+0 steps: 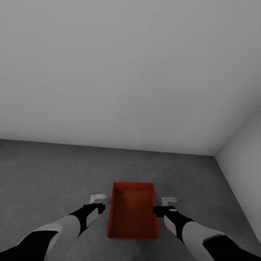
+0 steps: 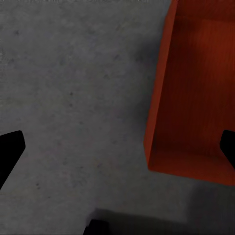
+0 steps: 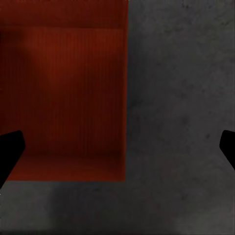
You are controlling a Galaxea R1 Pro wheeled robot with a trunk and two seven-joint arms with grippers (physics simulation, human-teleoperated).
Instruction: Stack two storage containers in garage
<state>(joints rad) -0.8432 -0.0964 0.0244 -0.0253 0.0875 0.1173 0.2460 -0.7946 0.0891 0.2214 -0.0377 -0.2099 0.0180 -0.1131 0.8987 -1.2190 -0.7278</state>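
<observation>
Head view: garage, grey concrete floor (image 1: 54,170), pale walls meeting in a corner at far right. Left gripper (image 1: 98,198) hangs just beside the container's left wall, jaws wide, nothing held; its wrist view shows the dark fingertips (image 2: 11,147) far apart one over bare concrete, the other over the container's inside. One storage container (image 1: 133,212) sits on the floor between the two arms, open side up, well short of the far wall. Right gripper (image 1: 169,200) hangs just beside the right wall, jaws wide and empty. Judgement: bin looks rigid, light, smooth-sided; thin flared walls suit a pinch on the long rims, one gripper per side.
</observation>
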